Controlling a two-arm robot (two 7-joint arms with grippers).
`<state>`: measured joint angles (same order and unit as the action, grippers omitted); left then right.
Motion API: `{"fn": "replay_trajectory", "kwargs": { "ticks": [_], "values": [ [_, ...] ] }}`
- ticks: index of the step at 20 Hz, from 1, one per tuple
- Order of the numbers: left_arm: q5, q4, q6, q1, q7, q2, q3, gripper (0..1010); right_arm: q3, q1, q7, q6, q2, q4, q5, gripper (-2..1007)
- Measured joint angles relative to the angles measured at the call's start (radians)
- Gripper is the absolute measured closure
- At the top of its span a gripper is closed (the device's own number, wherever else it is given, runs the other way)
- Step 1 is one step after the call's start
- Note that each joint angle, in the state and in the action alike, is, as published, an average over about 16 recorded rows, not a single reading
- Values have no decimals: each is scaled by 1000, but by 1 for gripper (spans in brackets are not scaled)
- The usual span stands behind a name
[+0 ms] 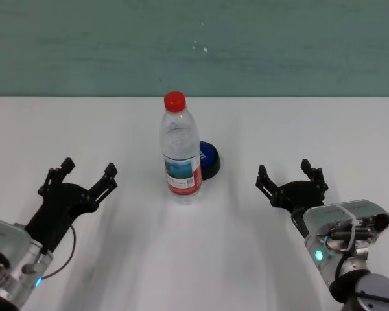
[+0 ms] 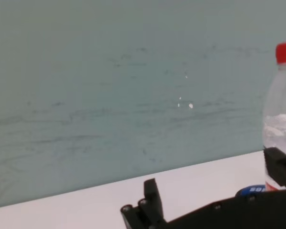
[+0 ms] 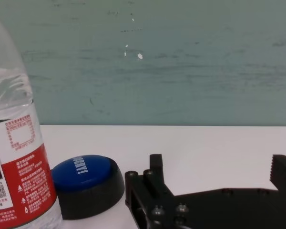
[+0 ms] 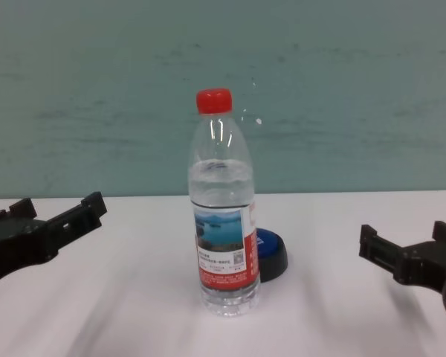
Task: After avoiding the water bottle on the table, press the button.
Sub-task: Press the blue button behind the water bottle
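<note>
At the lower left of the head view the left gripper (image 1: 89,170) is held up above the white table (image 1: 350,129), its two black fingers spread wide with nothing between them, well apart from anything else. In the centre of the frame the water bottle (image 1: 180,149) stands upright, red cap on, its red-and-white label with a lake scene facing the robot. Just behind it and a little to the right, the blue-domed button (image 1: 209,159) sits on its black base, partly hidden by the bottle and very close to it; whether the two touch cannot be told from the head view, and the right wrist view shows the button (image 3: 88,185) right beside the water bottle (image 3: 16,157). At the lower right of the head view the right gripper (image 1: 292,176) is held low with its fingers released and empty, pointing forward toward the wall, to the right of the button. The task looks to be at its very start: neither arm is near the button, and nothing is pressed. Since the bottle blocks the straight path from the front, the next move probably calls for the right arm to come in from the right, rise over the dome and press down, keeping clear of the bottle so it does not topple.
</note>
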<state>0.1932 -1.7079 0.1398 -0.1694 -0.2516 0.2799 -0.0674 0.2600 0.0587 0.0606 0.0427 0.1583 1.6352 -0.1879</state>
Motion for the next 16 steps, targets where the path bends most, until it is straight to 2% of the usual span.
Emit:
{"fn": "replay_trajectory", "kwargs": {
  "ticks": [9,16],
  "values": [
    [-13,1,-4,1,7,0,-9,0,-1,0,-2,0,-1,0,0,1],
    [-13,2,-2,1,7,-1,-8,0,-11,-3,-21,-3,-6,-1,-4,1]
  ]
}}
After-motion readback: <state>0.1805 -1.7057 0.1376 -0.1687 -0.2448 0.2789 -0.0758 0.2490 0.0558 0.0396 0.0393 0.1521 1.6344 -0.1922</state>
